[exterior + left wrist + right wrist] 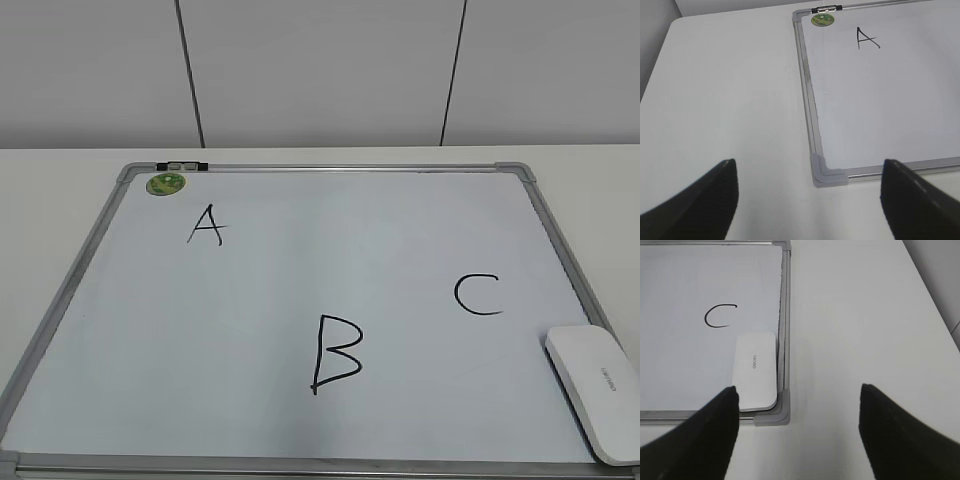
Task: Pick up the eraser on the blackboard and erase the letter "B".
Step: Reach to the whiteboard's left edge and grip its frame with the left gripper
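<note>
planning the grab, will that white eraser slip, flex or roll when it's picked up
The eraser looks like a rigid, smooth plastic block, so probably stiff but a bit slippery. It's flat, so unlikely to roll. It lies against the board's frame, which may crowd one finger.

Blackboard carries three handwritten black capitals: "A" toward the far-left table corner, "B" near the middle of the near edge, "C" toward the right edge. Eraser, lying on the board at its near-right corner, has tiny grey print on top, too small to read. Green magnet by the board's far-left corner has a pattern, no legible text.
</note>
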Available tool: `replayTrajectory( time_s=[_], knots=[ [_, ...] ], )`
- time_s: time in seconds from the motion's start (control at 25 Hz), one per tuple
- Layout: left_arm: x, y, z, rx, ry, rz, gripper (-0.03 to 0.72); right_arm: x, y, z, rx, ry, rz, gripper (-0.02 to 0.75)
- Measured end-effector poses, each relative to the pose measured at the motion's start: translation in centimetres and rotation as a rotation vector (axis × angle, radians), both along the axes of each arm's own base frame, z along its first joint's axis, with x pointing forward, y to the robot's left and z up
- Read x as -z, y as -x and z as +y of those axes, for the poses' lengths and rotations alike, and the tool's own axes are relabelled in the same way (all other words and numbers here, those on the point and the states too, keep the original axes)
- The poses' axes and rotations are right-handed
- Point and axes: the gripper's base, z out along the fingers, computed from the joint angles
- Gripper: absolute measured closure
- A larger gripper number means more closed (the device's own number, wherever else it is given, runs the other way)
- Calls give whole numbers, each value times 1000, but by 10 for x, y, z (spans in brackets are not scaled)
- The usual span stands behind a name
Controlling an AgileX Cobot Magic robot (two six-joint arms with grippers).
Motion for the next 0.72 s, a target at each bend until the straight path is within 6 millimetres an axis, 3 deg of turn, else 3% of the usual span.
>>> replayTrajectory(
  time_s=[0.72],
  knots=[
    [0, 0, 0, -1, -1, 0, 36, 0, 0, 0, 0, 0, 0, 164]
  ],
)
